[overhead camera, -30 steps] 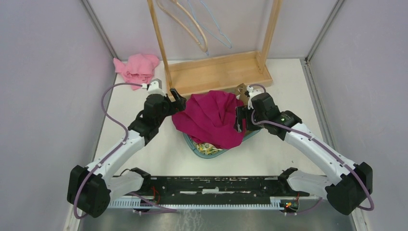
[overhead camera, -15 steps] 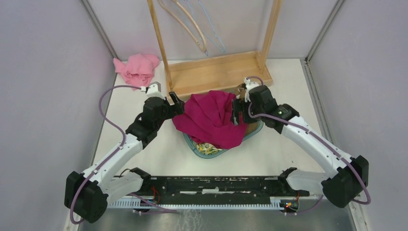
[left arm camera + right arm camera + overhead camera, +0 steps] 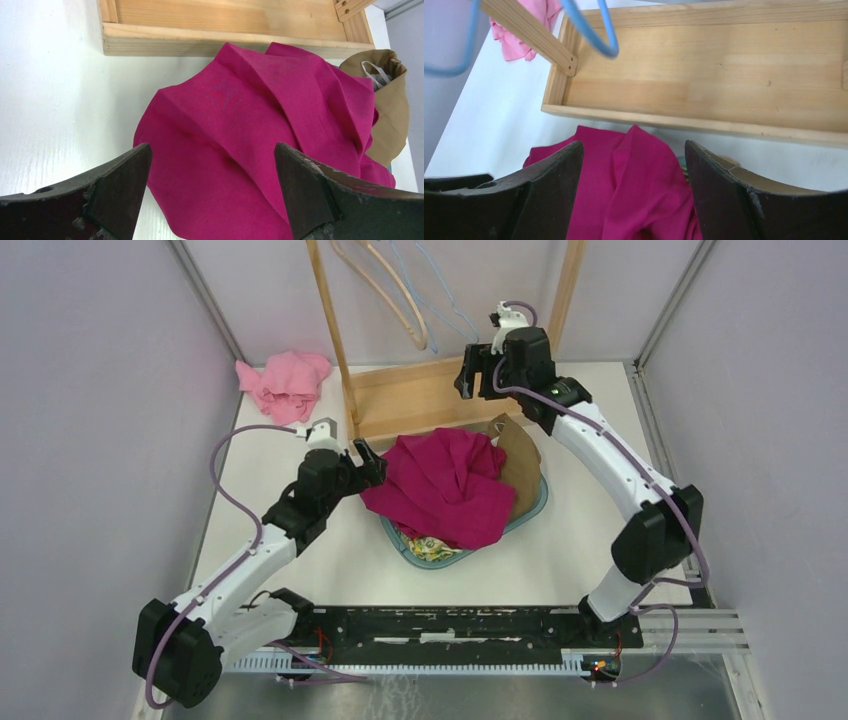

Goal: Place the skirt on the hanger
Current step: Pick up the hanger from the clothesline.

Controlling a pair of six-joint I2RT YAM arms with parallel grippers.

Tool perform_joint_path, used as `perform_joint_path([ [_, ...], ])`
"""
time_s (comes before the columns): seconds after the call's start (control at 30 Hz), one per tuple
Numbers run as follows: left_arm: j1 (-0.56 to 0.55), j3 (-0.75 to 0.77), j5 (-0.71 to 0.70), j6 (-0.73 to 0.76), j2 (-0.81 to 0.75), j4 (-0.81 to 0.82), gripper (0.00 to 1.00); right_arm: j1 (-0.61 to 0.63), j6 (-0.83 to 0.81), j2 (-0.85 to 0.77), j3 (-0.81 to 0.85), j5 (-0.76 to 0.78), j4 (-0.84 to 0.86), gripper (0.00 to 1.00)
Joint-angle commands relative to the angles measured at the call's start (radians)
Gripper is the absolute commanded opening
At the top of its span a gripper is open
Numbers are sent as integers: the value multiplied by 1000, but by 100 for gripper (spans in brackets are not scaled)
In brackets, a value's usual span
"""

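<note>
Magenta skirt [image 3: 440, 490] lies in crisp folds; left tool [image 3: 211, 156] and right tool [image 3: 633, 148] gape, empty.

Your left gripper [image 3: 368, 462] sits left of centre in the top view, arm reaching inward, jaws spread wide — holding nothing. Your right gripper [image 3: 468, 368] is stretched to the upper middle, its 2 fingers parted and empty.

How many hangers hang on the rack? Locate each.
2: the beige hanger at left, the blue hanger right of it, on the wooden rack. More may be cropped above.
</note>
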Motion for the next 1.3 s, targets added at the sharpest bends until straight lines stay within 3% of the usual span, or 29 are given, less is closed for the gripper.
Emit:
perform_joint_path([
  [0.0,-5,-14,26,-31,-22,63,99,0,-26,94,84,-32,139,81],
  [0.2,-4,-28,24,-29,-21,71,99,1,-64,156,147,24,255,80],
  [0.3,-5,-33,24,-28,-20,71,99,1,-79,183,196,31,276,71],
  [0.5,-5,-33,17,-18,-21,70,99,1,-89,170,196,62,341,73],
  [0.83,-5,-20,17,-11,-11,65,99,-1,-242,161,279,95,296,84],
  [1.07,-5,-7,23,-4,-10,42,99,-4,-310,220,395,44,298,85],
  [1.27,-5,11,24,0,-3,31,99,-5,-311,363,624,-25,189,83],
])
